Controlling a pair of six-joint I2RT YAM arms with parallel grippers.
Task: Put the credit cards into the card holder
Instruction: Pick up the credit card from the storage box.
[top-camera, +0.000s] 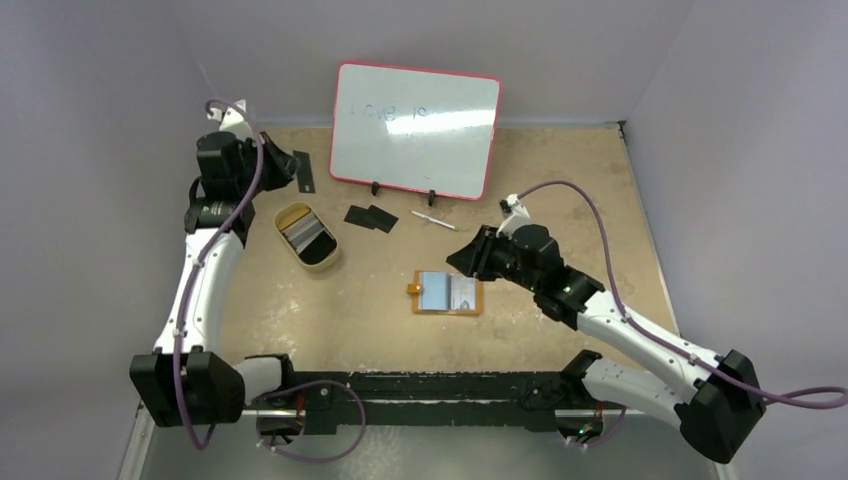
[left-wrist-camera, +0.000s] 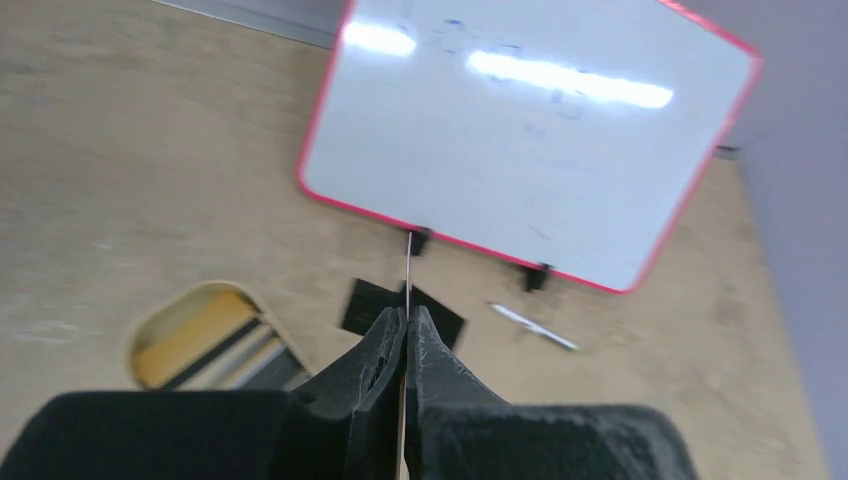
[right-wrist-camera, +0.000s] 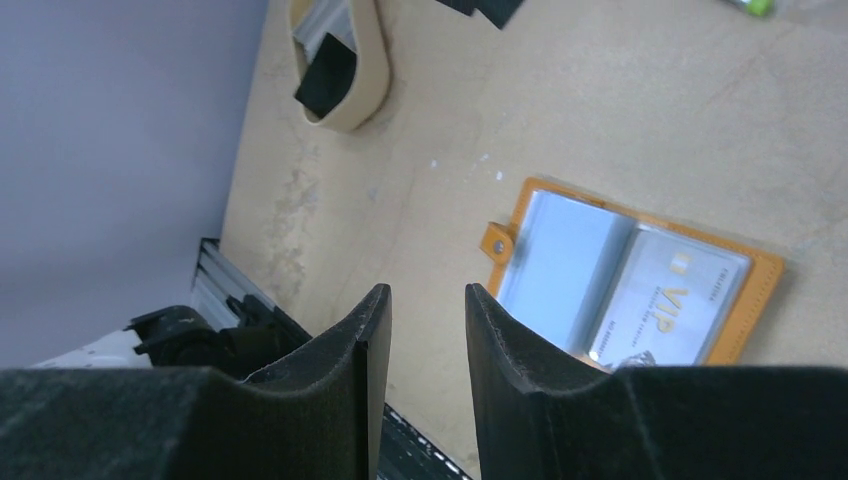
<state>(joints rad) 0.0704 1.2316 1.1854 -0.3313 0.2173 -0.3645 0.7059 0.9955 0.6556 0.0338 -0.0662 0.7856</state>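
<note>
The left gripper (left-wrist-camera: 408, 320) is pinched tight on a thin card (left-wrist-camera: 408, 265), seen edge-on and pointing up toward the whiteboard (left-wrist-camera: 520, 140). Just below the whiteboard's lower edge two black cards (left-wrist-camera: 362, 305) lie on the table (left-wrist-camera: 150, 150). A pen (left-wrist-camera: 535, 328) lies below its right foot. An oval dish (left-wrist-camera: 150, 330) sits well off to its lower left.

Top view: high behind arm bases, looking down on whole counter (top-camera: 380, 320). Left wrist: seemingly well above counter — blurred — facing whiteboard (left-wrist-camera: 530, 130). Right wrist: nearer, tilted down at card holder (right-wrist-camera: 640, 275). All three share oval dish (top-camera: 292, 210), black cards (top-camera: 370, 217).
</note>
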